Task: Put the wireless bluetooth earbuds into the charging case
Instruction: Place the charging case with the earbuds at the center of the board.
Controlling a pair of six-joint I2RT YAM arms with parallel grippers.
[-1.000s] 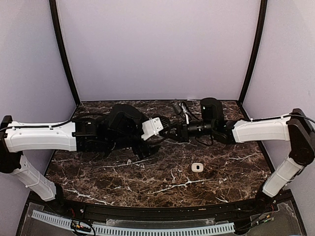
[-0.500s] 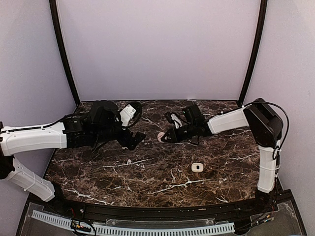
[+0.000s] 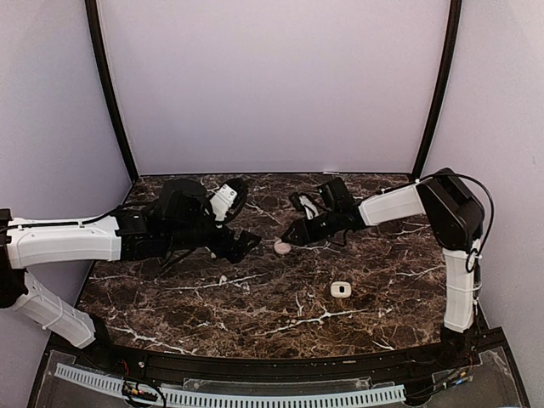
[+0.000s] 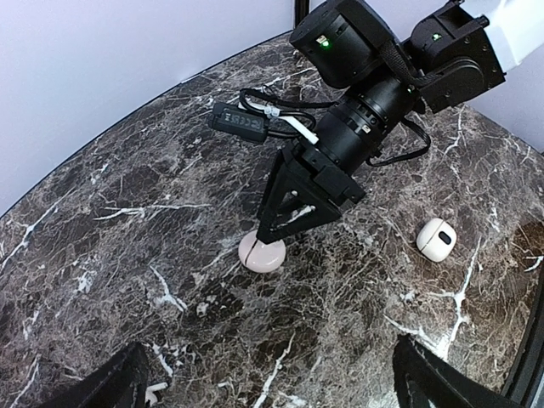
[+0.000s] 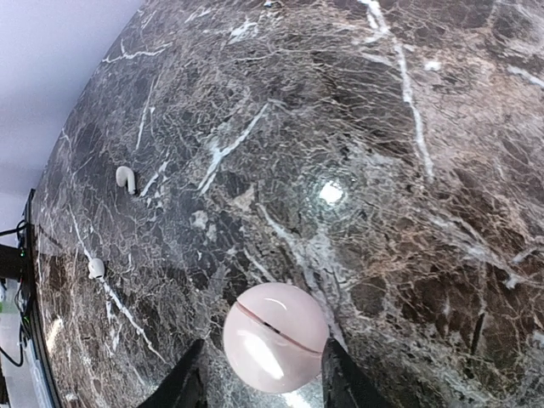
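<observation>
A round pale pink charging case (image 5: 276, 337) lies on the marble with its lid shut, its seam facing up. My right gripper (image 5: 263, 382) stands over it, one finger on each side, with a small gap showing on the left side. From above, that case (image 3: 282, 247) sits just below the right gripper (image 3: 289, 237). Two tiny white earbuds (image 5: 125, 178) (image 5: 96, 269) lie loose on the marble to the left. My left gripper (image 4: 272, 393) hovers wide open and holds nothing; it faces the case (image 4: 262, 252) from the left.
A second small white case (image 3: 341, 290) lies nearer the front edge, right of centre, also seen in the left wrist view as the white case (image 4: 434, 239). The dark marble table (image 3: 170, 306) is ringed by lilac walls with black corner posts.
The right arm came down from high over the table. The right gripper brought the pink case down onto the marble and its jaws have parted. The left gripper shifted slightly left.
</observation>
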